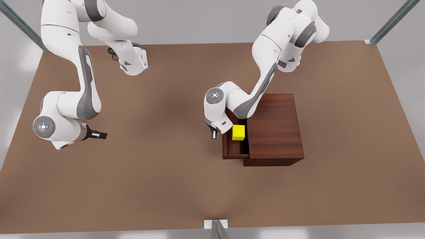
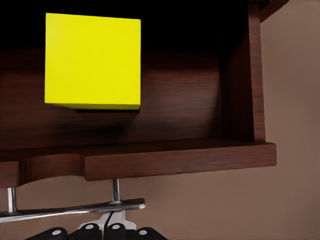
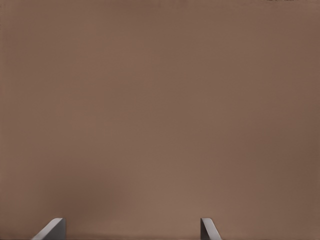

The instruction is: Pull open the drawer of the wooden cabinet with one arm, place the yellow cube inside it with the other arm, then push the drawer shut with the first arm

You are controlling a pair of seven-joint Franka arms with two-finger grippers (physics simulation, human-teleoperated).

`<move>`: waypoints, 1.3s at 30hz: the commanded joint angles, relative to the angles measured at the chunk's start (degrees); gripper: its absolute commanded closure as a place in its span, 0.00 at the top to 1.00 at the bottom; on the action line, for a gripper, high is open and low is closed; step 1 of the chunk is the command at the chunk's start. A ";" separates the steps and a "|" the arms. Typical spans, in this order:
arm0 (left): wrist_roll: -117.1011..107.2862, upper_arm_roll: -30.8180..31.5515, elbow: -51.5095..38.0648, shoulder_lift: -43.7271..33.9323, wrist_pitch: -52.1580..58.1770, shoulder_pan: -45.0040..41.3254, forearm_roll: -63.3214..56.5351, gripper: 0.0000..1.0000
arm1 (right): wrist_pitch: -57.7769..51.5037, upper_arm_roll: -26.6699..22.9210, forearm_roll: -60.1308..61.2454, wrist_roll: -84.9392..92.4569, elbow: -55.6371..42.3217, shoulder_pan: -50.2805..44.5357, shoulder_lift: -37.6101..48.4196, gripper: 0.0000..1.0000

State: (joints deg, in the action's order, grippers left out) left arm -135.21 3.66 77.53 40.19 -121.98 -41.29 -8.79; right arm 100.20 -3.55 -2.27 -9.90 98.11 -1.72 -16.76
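Boxy dark reddish-brown wood-grain cabinet (image 1: 275, 127) sits on the flat brown bench (image 1: 149, 172), toward the front view's right. Its drawer (image 1: 234, 151), a dark wood tray with a flat front panel, stands pulled out toward the front view's left. Small bright yellow cube (image 1: 238, 132) rests on the drawer floor, close to the cabinet body; in the left wrist view the cube (image 2: 93, 61) sits flat on the drawer floor (image 2: 180, 107), apart from the front panel. Left end effector (image 1: 215, 133) sits at the drawer front, just outside the panel. In the left wrist view the thin silver bar handle (image 2: 75, 209) lies just above the black fingertips (image 2: 116, 232), which appear bunched close together beneath the bar; whether they grip it or merely sit by it, cannot tell. Right end effector (image 1: 99, 135) hangs over bare bench on the front view's left, well apart from the cabinet; that arm waits. In the right wrist view its two grey fingertips (image 3: 52, 229) stand wide apart, nothing between them, plain bench below.
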 commanded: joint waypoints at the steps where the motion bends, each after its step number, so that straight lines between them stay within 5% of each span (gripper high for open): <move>1: -8.41 -0.06 0.08 -0.11 2.45 0.33 -0.08 0.00 | 0.08 0.04 -0.01 6.73 -0.03 -0.04 0.06 1.00; 15: 3.90 0.03 1.31 -1.69 13.17 3.49 0.79 0.00 | 0.08 0.04 -0.01 6.73 -0.03 -0.04 -0.03 1.00; 38: 10.32 0.55 -0.80 -1.87 13.44 7.01 2.20 0.00 | 0.08 0.04 -0.10 6.73 -0.03 -0.04 -0.03 1.00; 39: 9.09 0.56 -1.68 -1.87 13.35 6.22 2.90 0.12 | 0.00 0.04 -0.10 6.73 -0.03 -0.04 -0.03 1.00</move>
State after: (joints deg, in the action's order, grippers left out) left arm -128.15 4.08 76.46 38.39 -108.60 -34.83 -7.17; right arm 100.28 -3.51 -2.41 -3.98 98.11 -1.76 -16.84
